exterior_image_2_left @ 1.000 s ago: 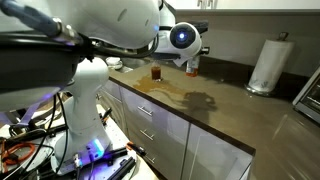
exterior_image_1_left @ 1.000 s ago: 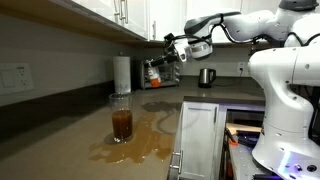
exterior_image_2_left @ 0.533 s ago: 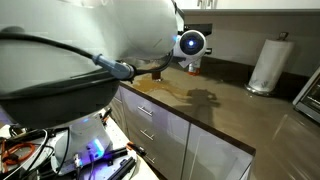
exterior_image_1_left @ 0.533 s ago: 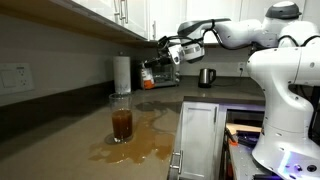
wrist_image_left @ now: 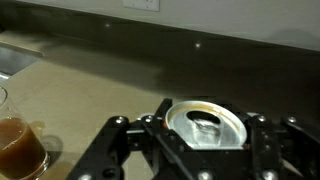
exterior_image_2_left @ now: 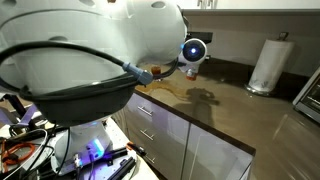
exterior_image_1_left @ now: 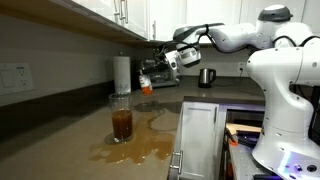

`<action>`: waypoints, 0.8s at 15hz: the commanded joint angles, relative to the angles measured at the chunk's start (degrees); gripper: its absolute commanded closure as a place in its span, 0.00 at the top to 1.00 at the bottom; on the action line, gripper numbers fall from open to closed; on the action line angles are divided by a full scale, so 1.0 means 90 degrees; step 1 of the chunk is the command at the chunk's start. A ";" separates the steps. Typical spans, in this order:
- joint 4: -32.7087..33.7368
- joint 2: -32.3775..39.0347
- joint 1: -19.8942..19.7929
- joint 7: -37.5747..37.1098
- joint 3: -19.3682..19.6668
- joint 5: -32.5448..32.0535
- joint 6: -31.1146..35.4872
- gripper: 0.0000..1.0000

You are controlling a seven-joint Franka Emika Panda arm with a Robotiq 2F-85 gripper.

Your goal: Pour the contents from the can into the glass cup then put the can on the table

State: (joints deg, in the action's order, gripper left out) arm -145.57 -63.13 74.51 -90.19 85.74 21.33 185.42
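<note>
In an exterior view the gripper [exterior_image_1_left: 157,66] stays clamped on the can [exterior_image_1_left: 147,82], which hangs upright above the table [exterior_image_1_left: 60,140], at about 1 o'clock from the glass cup [exterior_image_1_left: 122,119] and well apart from it; over the last second the arm has carried the can toward 9 o'clock and a little lower, nearer the paper towel roll [exterior_image_1_left: 122,72]. The cup holds brown drink and a brown puddle [exterior_image_1_left: 150,140] spreads from its foot toward 3 o'clock. In the other outside camera the robot's body hides most of the scene; the can [exterior_image_2_left: 191,68] shows below the wrist, near the cup [exterior_image_2_left: 158,72]. In the wrist view the can's open top [wrist_image_left: 205,122] sits between the jaws and the cup [wrist_image_left: 18,150] lies at 8 o'clock. The pour looks finished; setting the can down remains
</note>
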 commanded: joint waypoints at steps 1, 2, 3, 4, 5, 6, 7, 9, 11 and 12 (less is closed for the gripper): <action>0.0216 0.0066 0.0296 0.0301 0.0139 0.0307 0.0014 0.25; 0.0263 0.0049 0.0388 0.0341 0.0201 0.0278 0.0046 0.25; 0.0308 0.0044 0.0462 0.0366 0.0249 0.0273 0.0060 0.25; 0.0355 -0.0037 0.0528 0.0423 0.0290 0.0251 0.0062 0.25; 0.0404 -0.0096 0.0599 0.0482 0.0342 0.0235 0.0052 0.25; 0.0459 -0.0136 0.0680 0.0526 0.0393 0.0236 0.0058 0.25; 0.0509 -0.0170 0.0758 0.0581 0.0447 0.0232 0.0078 0.25; 0.0604 -0.0266 0.0881 0.0673 0.0537 0.0240 0.0078 0.25; 0.0696 -0.0351 0.1000 0.0777 0.0629 0.0236 0.0098 0.25; 0.0740 -0.0376 0.1054 0.0824 0.0675 0.0241 0.0106 0.25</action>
State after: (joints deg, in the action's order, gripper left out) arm -140.47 -65.40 82.27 -86.24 91.30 21.35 185.50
